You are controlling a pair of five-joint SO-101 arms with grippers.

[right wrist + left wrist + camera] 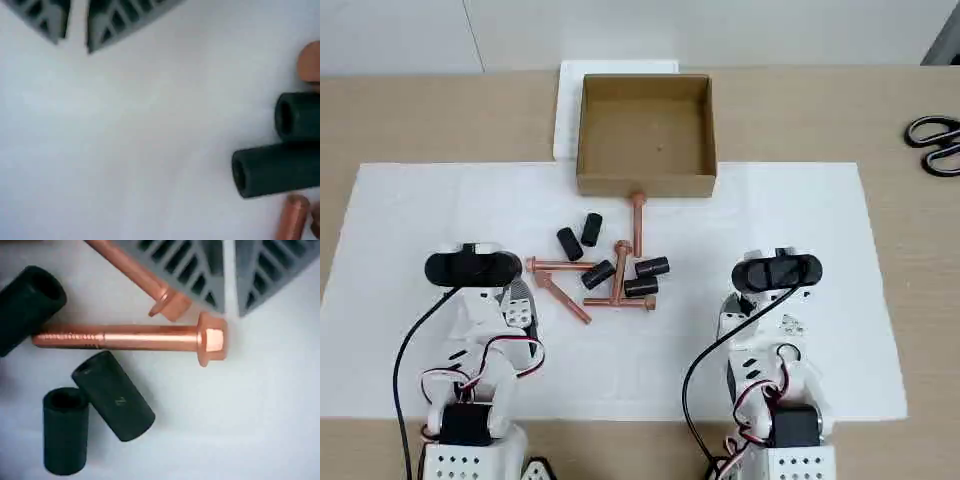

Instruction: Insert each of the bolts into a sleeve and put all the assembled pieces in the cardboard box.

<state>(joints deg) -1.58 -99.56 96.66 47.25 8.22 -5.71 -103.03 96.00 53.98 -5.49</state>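
Several copper bolts (638,225) and several black sleeves (569,243) lie loose on white paper in front of the cardboard box (585,130), which is open with nothing in it. My left gripper (230,307) is shut and holds nothing. Its tips sit just beside the head of one bolt (130,337), and a second bolt (140,275) runs under one finger. Three sleeves (112,395) lie beyond that bolt. My right gripper (77,42) is shut over bare paper, apart from two sleeves (275,170) and parts of some bolts. Both arms stand near the table's front edge.
White paper (440,210) covers the table's middle, with bare stretches to the left and right of the pile. Scissors (935,145) lie at the far right edge. A white sheet (567,110) sticks out from under the box.
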